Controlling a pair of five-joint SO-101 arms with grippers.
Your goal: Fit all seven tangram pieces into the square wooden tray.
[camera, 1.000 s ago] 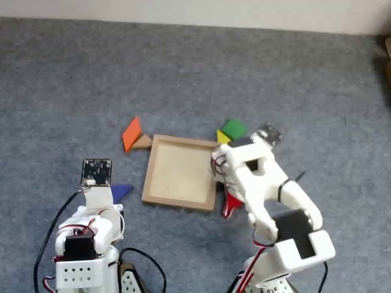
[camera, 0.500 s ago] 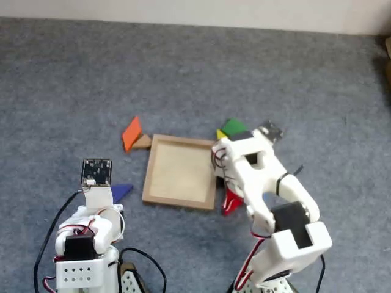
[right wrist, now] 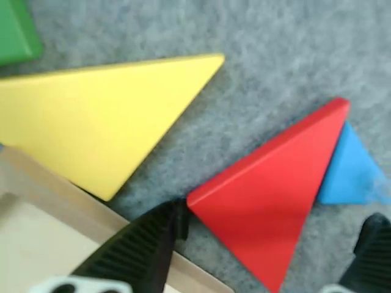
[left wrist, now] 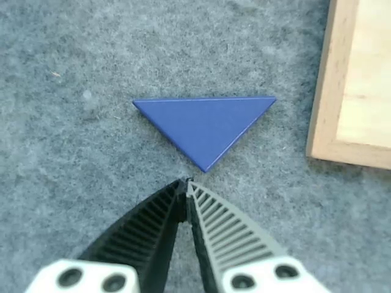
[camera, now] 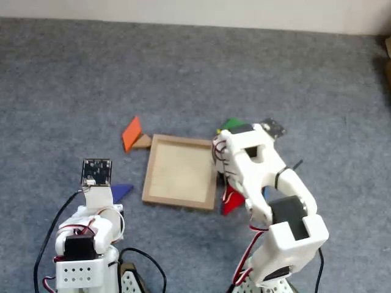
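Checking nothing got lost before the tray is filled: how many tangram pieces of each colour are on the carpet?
Orange piece: 1
Tan piece: 1
Dark blue piece: 1
Green piece: 1
Yellow piece: 1
Red piece: 1
Light blue piece: 1
Total: 7, none lying in the tray.

From above, the yellow piece (camera: pixel 219 131) and light blue piece (camera: pixel 266 193) are mostly hidden by the right arm (camera: pixel 256 171). The green piece (right wrist: pixel 12 30) is cut off in the right wrist view.
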